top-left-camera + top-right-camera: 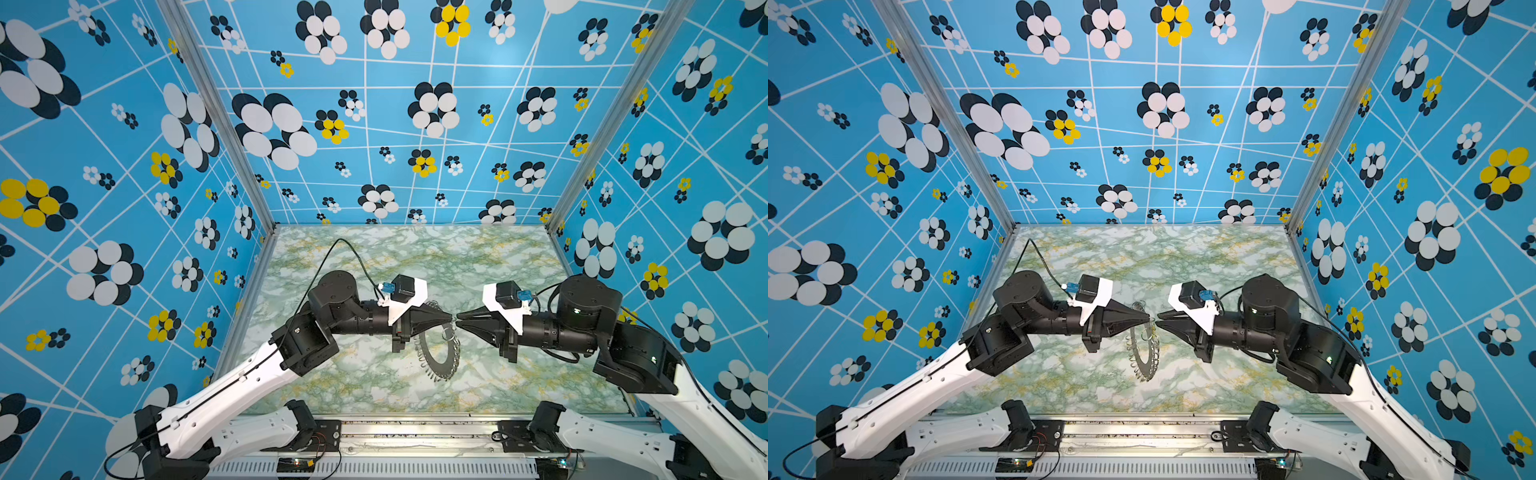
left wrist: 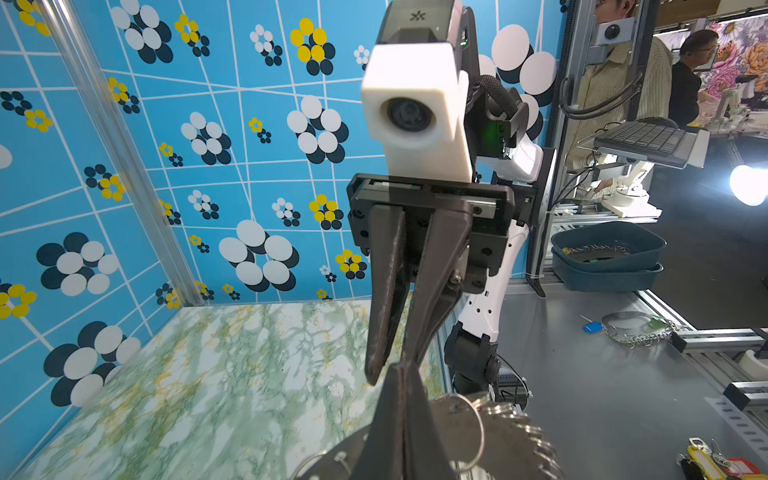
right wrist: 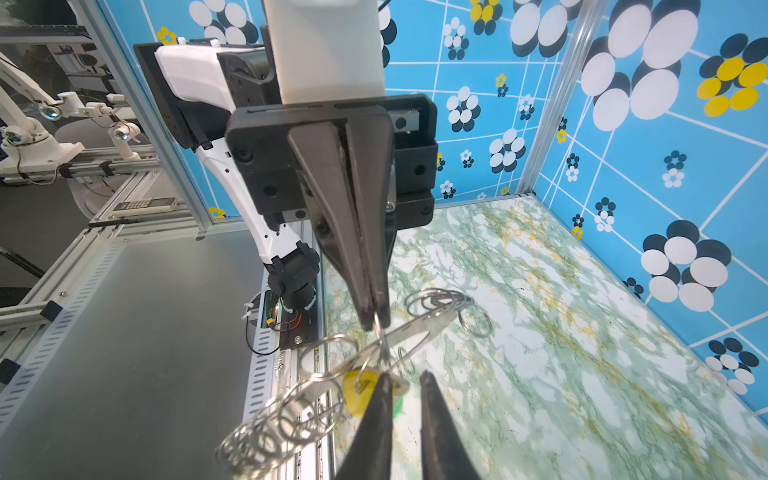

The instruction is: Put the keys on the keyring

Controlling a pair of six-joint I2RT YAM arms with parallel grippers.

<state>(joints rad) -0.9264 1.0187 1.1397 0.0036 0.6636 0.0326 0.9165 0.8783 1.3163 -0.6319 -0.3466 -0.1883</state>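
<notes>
Left claw (image 1: 451, 319) is pinching fully closed on a thin wire loop at the rim of the flat grey metal keyring w/ many silver wire loops (image 1: 423, 351). It's holding the keyring up off the green-marbled tabletop (image 1: 374, 257), at a slant to the cam, at lower centre in both top views (image 1: 1133, 353).

Right claw (image 1: 457, 322) is pointing at it tip-to-tip from the right side of the frame, nearly touching. In the right wrist view its tips (image 3: 405, 376) are standing a little apart w/ a narrow gap and nothing gripped btwn them. The small yellow oblong plastic key tag (image 3: 355, 392) is hanging just beside one finger (image 3: 376, 415), against the keyring's loops. A sliver of the green plastic tag (image 3: 399, 405) is peeking out btwn the fingers, further back. Can't tell whether either tag's loop is threaded onto the keyring. The left claw (image 3: 376, 322) is showing there too, nipping the wire loop above the tags.
</notes>
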